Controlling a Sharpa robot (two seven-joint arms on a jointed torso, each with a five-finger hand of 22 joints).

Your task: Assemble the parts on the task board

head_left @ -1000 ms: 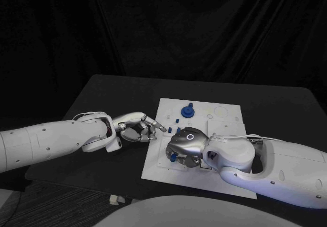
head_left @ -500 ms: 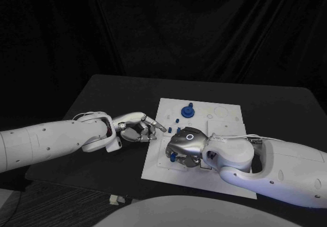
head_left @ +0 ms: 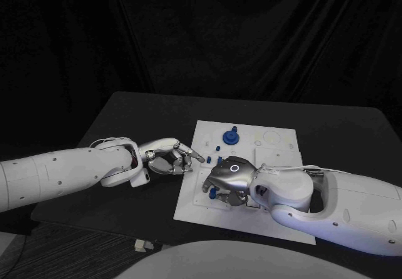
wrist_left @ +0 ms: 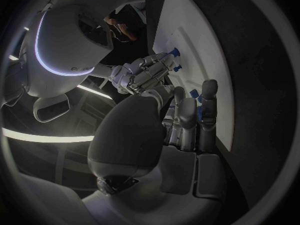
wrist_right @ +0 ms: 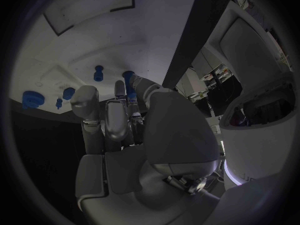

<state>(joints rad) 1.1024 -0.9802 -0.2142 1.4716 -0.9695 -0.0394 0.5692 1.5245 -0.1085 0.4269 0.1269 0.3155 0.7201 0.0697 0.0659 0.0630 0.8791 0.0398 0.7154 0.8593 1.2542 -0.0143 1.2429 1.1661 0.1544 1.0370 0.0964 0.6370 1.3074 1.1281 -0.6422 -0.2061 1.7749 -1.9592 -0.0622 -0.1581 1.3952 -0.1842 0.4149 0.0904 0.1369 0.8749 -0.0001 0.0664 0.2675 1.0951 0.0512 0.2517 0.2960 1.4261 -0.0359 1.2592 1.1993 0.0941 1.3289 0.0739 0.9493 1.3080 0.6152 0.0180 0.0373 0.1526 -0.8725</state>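
Note:
The white task board [head_left: 268, 152] lies in the middle of the table. A round blue part [head_left: 229, 138] stands near its far edge, with small blue pieces [head_left: 218, 158] a little nearer. My right hand [head_left: 228, 179] is bent down over the board's near left area and has opened its fingers around a small blue part [head_left: 212, 190], low against the plate. The right wrist view shows that part [wrist_right: 128, 76] at the fingertips of the right hand [wrist_right: 119, 120], with other blue pieces [wrist_right: 98, 73] on the board beyond. My left hand [head_left: 170, 158] holds nothing and reaches a finger to the board's left edge.
The black table [head_left: 134, 122] extends to the left and far side of the board. In the left wrist view the left hand [wrist_left: 187, 120] points along the board [wrist_left: 206, 45] toward the right hand [wrist_left: 147, 72]. My right forearm [head_left: 335, 200] covers part of the board's right edge.
The right hand has shifted very slightly over the board and opened its fingers around the blue part. The left hand has stayed still.

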